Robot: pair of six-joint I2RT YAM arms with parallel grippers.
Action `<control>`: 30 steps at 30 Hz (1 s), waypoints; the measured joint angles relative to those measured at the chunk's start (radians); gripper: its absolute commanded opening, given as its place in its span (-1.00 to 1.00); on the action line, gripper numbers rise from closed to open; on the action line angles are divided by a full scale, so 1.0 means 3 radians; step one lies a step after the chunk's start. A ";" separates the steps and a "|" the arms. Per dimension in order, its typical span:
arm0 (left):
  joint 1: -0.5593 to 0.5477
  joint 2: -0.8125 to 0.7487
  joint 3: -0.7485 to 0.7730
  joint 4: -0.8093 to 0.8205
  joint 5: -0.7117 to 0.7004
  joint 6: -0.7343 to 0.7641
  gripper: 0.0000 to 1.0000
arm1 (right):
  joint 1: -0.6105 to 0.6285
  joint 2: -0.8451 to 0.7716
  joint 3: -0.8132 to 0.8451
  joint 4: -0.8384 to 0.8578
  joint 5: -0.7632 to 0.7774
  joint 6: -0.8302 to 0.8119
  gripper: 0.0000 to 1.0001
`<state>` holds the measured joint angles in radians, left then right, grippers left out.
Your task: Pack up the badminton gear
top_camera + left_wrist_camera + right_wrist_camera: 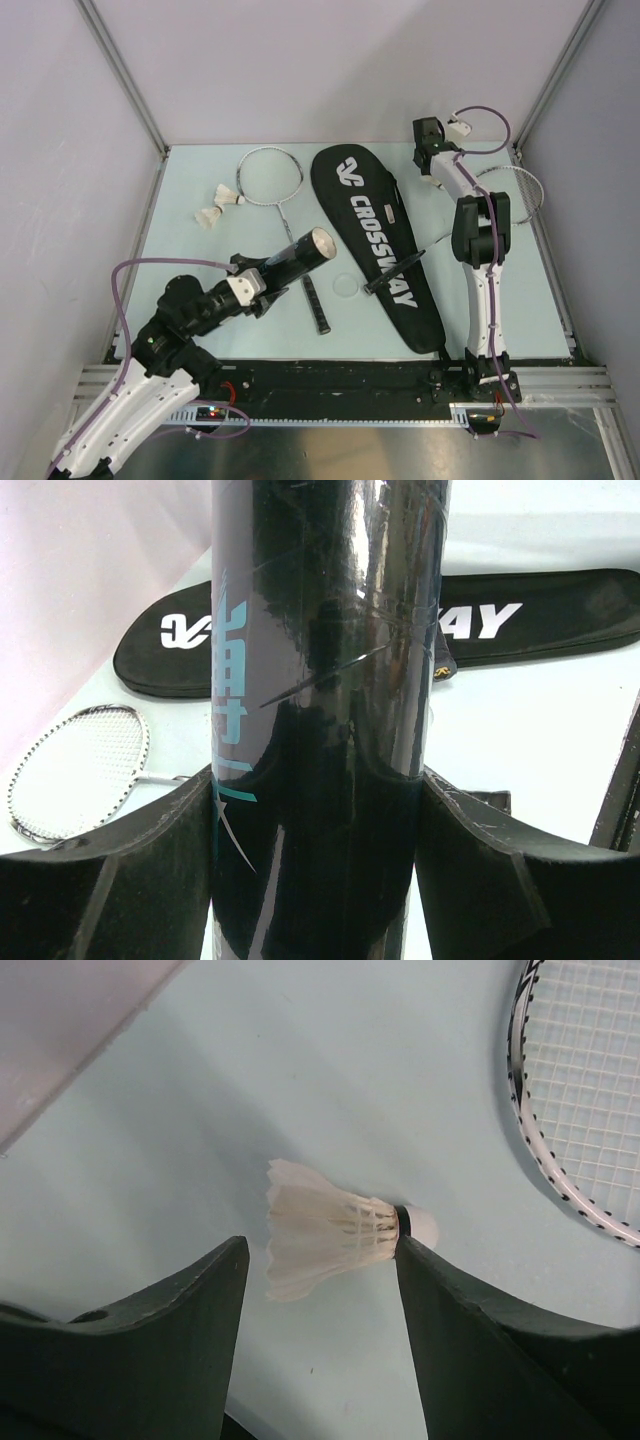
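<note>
My left gripper is shut on the black tube, which points its open end toward the bag; in the left wrist view the tube fills the gap between both fingers. The black CROSSWAY bag lies flat mid-table. One racquet lies left of it. A second racquet lies at the right, its handle across the bag. Two shuttlecocks lie at the left. My right gripper stands open at the far right corner just short of a third shuttlecock; its right fingertip only overlaps the cork band in the right wrist view.
Grey walls with metal posts close in the table on three sides, and the right gripper is close to the back right corner. A small clear round disc lies beside the bag. The second racquet's head is just right of the right gripper.
</note>
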<state>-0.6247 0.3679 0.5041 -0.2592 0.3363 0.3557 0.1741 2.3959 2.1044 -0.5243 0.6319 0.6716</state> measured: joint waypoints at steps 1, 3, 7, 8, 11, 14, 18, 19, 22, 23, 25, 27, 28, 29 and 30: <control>0.0000 0.0005 0.0000 -0.0001 0.0000 0.0000 -0.29 | -0.0005 0.0009 0.0000 -0.0010 -0.0025 0.0001 0.21; 0.0000 0.0010 0.0000 0.0000 0.0000 0.0001 -0.29 | -0.0018 0.0028 0.0000 -0.0032 -0.0065 -0.0003 0.10; 0.0000 0.0014 0.0000 0.0000 0.0000 0.0001 -0.29 | -0.0022 0.0039 0.0000 -0.0058 -0.0113 -0.0079 -0.18; 0.0000 0.0017 0.0000 0.0000 0.0000 0.0001 -0.30 | -0.0022 0.0039 0.0000 -0.0061 -0.0118 -0.0111 -0.30; 0.0000 0.0017 0.0000 0.0000 -0.0001 0.0001 -0.30 | -0.0020 0.0039 0.0000 -0.0070 -0.0113 -0.0212 -0.62; 0.0000 0.0015 0.0000 0.0000 -0.0001 0.0001 -0.30 | -0.0006 0.0000 -0.0064 -0.0062 -0.0075 -0.0319 -0.91; 0.0000 0.0015 0.0000 0.0000 -0.0003 0.0001 -0.30 | 0.0019 -0.0161 -0.0257 -0.0061 -0.0010 -0.0460 -0.99; 0.0000 0.0015 0.0000 0.0000 -0.0004 0.0001 -0.30 | 0.0025 -0.0217 -0.0309 -0.0058 -0.0003 -0.0501 -1.00; 0.0000 0.0015 0.0000 0.0000 -0.0011 0.0001 -0.30 | 0.0036 -0.0441 -0.0505 -0.0057 -0.0003 -0.0580 -1.00; 0.0000 0.0015 -0.0001 0.0000 -0.0018 0.0001 -0.30 | 0.0043 -0.0539 -0.0586 -0.0052 -0.0006 -0.0604 -1.00; 0.0000 0.0015 -0.0004 0.0000 -0.0042 0.0001 -0.30 | 0.0050 -0.0738 -0.0739 -0.0039 -0.0036 -0.0661 -1.00; 0.0000 0.0017 -0.0004 0.0000 -0.0065 0.0001 -0.30 | 0.0057 -0.0977 -0.0932 0.0000 -0.0106 -0.0718 -1.00; 0.0000 0.0017 -0.0004 0.0000 -0.0066 0.0001 -0.30 | 0.0060 -0.1108 -0.1040 0.0036 -0.0168 -0.0746 -1.00; 0.0000 0.0018 -0.0004 0.0001 -0.0067 0.0001 -0.30 | 0.0061 -0.1250 -0.1153 0.0055 -0.0238 -0.0774 -1.00; 0.0000 0.0022 -0.0004 0.0000 -0.0066 0.0001 -0.30 | 0.0061 -0.1424 -0.1301 0.0098 -0.0337 -0.0802 -1.00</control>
<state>-0.6247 0.3744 0.5030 -0.2592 0.3164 0.3561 0.1925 1.9686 1.7142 -0.4950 0.5308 0.4309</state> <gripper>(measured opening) 0.699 0.009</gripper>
